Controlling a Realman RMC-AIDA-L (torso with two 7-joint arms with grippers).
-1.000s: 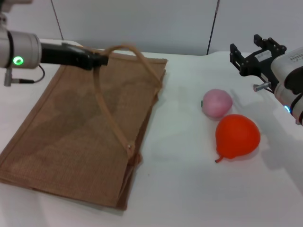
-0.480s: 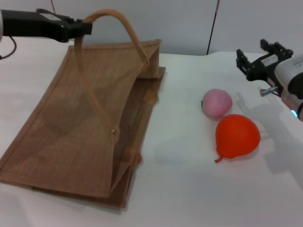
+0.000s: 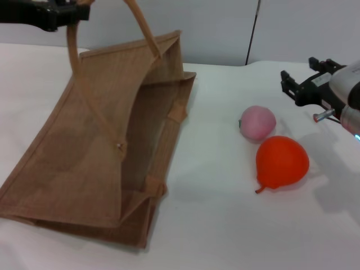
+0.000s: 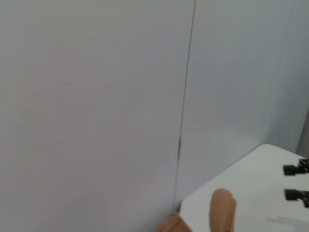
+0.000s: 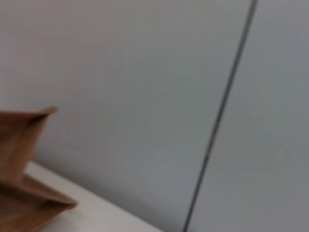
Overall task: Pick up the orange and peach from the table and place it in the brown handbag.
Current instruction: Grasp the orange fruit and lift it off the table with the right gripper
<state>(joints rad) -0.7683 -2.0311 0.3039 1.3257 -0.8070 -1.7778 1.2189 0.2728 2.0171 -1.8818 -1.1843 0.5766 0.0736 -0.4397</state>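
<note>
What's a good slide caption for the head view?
Left gripper lifts the brown handbag by a handle; peach and orange wait on table.

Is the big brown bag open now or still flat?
Partly open. The left end effector lifts one handle, raising the upper side of the brown handbag so its mouth gapes. Nothing shows inside.

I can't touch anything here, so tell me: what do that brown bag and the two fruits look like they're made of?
The brown handbag looks like coarse woven jute, matte, with a visible weave and stiff folds. The orange is glossy and evenly coloured, probably plastic. The peach has a duller, smooth pink skin, likely imitation too, though that is uncertain.
</note>
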